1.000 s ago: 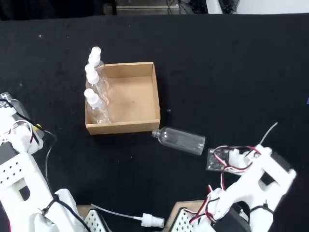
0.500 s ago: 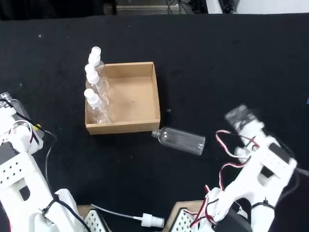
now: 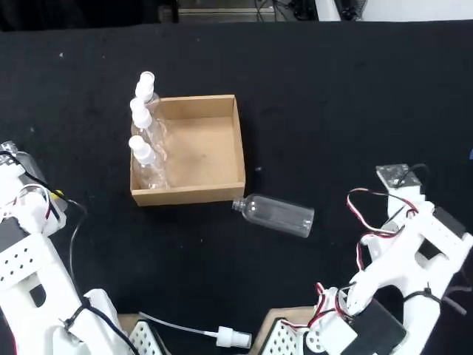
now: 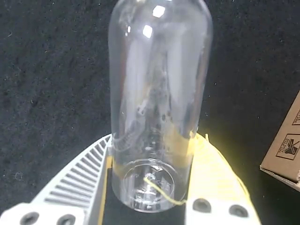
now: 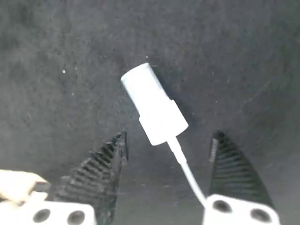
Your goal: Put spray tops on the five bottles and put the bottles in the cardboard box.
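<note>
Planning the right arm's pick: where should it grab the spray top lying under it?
Take the spray top by its wide collar, coming straight down, not the thin tube. It lies flat on the cloth, and the right gripper straddles it, jaws open.

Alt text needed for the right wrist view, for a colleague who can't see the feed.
A white spray top lies loose on the black table, just ahead of the open right gripper. Its thin dip tube runs back between the two black fingers toward the wrist.
</note>
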Motion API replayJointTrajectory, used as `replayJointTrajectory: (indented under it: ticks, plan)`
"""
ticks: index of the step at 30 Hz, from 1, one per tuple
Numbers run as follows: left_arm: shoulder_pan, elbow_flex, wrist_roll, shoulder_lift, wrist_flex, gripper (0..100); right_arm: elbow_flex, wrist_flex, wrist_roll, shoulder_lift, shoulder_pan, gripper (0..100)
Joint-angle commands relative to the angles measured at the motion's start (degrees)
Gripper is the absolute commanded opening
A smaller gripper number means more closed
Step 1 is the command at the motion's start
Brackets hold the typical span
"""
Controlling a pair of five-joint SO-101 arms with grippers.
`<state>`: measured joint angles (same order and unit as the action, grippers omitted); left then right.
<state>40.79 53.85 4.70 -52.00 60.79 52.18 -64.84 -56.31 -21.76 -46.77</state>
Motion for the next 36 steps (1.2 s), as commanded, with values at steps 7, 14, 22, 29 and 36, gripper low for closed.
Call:
replayJointTrajectory:
  ticks: [7, 14, 22, 29, 36]
  plan:
    - [0.6, -0.3, -0.2, -0.3, -0.6, 9, -3.6, -1.1, -18.9, 0.2, -0.3, 26.3]
    - [0.2, -0.4, -0.2, -0.3, 0.5, 9, -0.2, 1.4, -19.5, 0.3, 0.5, 15.8]
    - [-7.8, -1.0, -0.2, -0.3, 0.0, 10, 5.1, 10.0, -19.6, 0.3, -0.7, 16.2]
    - [-9.2, -8.9, -0.2, -0.3, 0.5, 9, 7.0, 11.4, -19.6, 0.3, -1.3, 16.2]
    - [-12.5, -15.7, -0.3, -0.3, 0.0, 10, 9.3, 14.1, -19.6, 0.3, -2.5, 16.2]
